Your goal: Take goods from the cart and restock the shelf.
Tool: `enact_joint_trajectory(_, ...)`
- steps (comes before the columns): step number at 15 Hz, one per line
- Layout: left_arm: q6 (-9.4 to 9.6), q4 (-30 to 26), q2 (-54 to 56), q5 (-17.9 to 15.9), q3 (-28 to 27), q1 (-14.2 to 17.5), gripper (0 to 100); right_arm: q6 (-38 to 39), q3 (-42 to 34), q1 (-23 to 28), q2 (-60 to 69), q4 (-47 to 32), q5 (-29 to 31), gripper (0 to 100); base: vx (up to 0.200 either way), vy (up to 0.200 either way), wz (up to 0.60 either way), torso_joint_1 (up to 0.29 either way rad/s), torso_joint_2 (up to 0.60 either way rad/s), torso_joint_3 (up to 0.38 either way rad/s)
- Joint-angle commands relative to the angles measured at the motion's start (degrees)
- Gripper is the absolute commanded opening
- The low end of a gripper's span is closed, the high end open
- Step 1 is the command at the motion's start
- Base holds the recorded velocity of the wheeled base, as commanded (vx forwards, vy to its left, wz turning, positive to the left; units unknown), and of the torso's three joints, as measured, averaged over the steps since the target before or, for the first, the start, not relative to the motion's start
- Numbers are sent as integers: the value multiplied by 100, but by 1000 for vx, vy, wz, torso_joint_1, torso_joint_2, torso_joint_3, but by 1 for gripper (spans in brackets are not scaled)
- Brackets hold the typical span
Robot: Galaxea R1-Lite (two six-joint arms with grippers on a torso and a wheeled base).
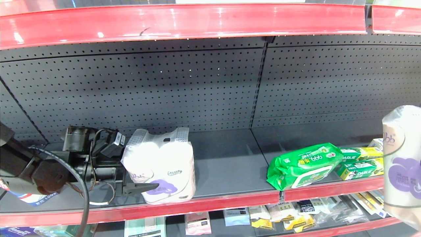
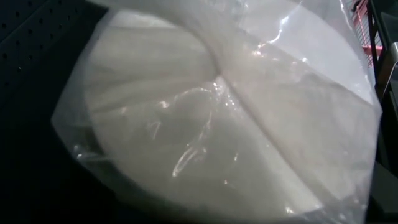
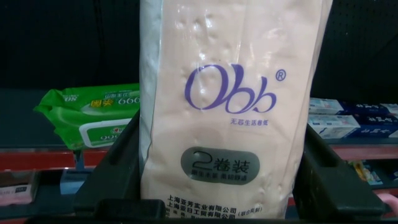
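Note:
A white two-roll tissue pack (image 1: 164,164) with purple print stands upright on the dark shelf (image 1: 227,164), near its red front edge. My left gripper (image 1: 139,184) is at the pack's left side, open; one finger lies across its front and the other is hidden behind it. The left wrist view has the pack's clear wrap (image 2: 217,112) very close. At the far right, off the shelf front, my right gripper (image 3: 217,180) is shut on a second tissue pack (image 1: 403,164), held upright between its black fingers (image 3: 118,162).
A green wet-wipes pack (image 1: 304,164) and green toothpaste boxes (image 1: 360,163) lie at the shelf's right end. Bare shelf floor lies between the tissue pack and the wipes. A red-edged shelf (image 1: 184,19) hangs overhead. Small goods (image 1: 279,215) lie on the level below.

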State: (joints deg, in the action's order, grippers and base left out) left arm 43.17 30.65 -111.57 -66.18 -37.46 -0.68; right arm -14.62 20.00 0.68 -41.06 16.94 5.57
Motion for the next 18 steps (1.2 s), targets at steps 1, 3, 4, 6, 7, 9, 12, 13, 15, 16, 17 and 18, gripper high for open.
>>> enact_joint_trajectory(1,-1,20,21,0,2,7,100,-6,-5,2,-7,2,-3,0,0,0,0,0,0,0)
enact_joint_trajectory(3,-36,11,135,-53,20,59,100,-6,-5,2,-7,2,-3,0,0,0,0,0,0,0)
enact_joint_trajectory(4,-54,3,214,-61,20,95,100,-6,-5,2,-7,2,-3,0,0,0,0,0,0,0)
enact_joint_trajectory(6,-212,-6,399,-167,20,147,100,-6,-23,2,-7,2,-3,0,0,0,0,0,0,0)
enact_joint_trajectory(7,-274,3,469,-167,2,165,100,3,-32,2,-7,2,-3,0,0,0,0,0,0,0)
enact_joint_trajectory(9,-502,20,654,-176,-77,200,100,3,-23,2,-7,2,-3,0,0,0,0,0,0,0)
enact_joint_trajectory(12,-977,29,962,-176,-112,244,100,-6,-41,-7,-7,2,-3,0,0,0,0,0,0,0)
enact_joint_trajectory(13,-1047,29,1023,-176,-130,314,100,-6,-49,-7,-16,2,-3,0,0,0,0,0,0,0)
enact_joint_trajectory(15,-1047,29,1023,-176,-156,402,100,-6,-67,-7,-43,2,-12,0,0,0,0,0,0,0)
enact_joint_trajectory(16,-1161,20,1102,-176,-191,517,100,3,-67,-7,-51,2,-12,0,0,0,0,0,0,0)
enact_joint_trajectory(17,-1381,29,1216,-167,-200,569,100,-6,-67,-7,-87,2,-21,0,0,0,0,0,0,0)
enact_joint_trajectory(18,-1478,29,1269,-149,-244,587,100,-6,-67,-7,-95,2,-21,0,0,0,0,0,0,0)
